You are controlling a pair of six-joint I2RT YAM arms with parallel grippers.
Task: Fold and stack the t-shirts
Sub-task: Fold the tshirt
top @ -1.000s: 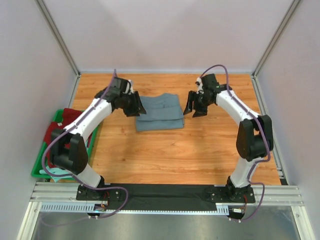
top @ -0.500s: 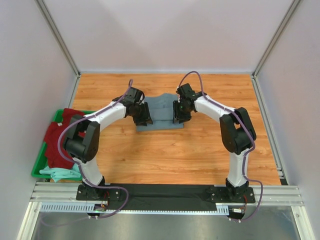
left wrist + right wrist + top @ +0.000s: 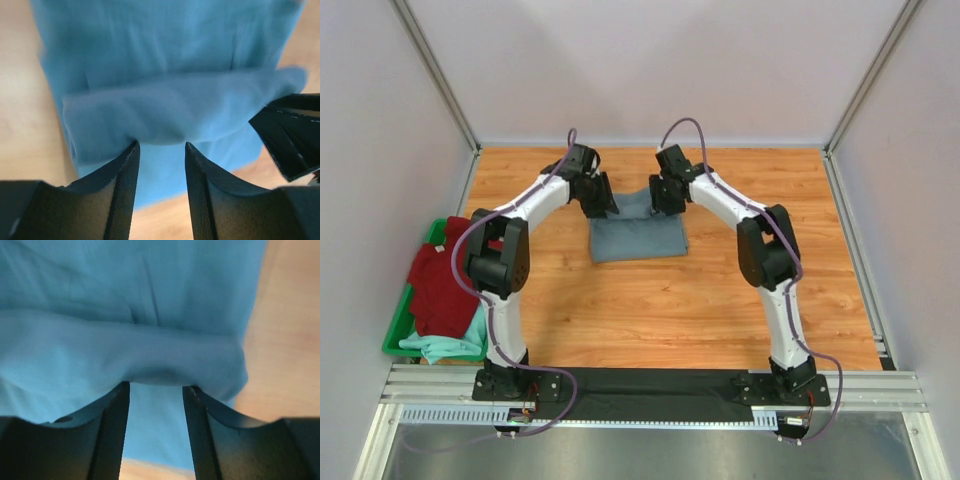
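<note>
Just beyond left claw [image 3: 161, 145] — grey-blue tee [image 3: 165, 65]

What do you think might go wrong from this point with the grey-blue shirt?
The grey-blue t-shirt is bunched into a roll at both arms' jaws, so the fold may end creased or uneven. The two sets of jaws stand close together at its far edge and might bump.

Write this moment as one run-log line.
grey shirt: folded | left gripper: jaws apart at far fold, grip unclear | right gripper: same | bin: red shirt, mint shirt
</note>
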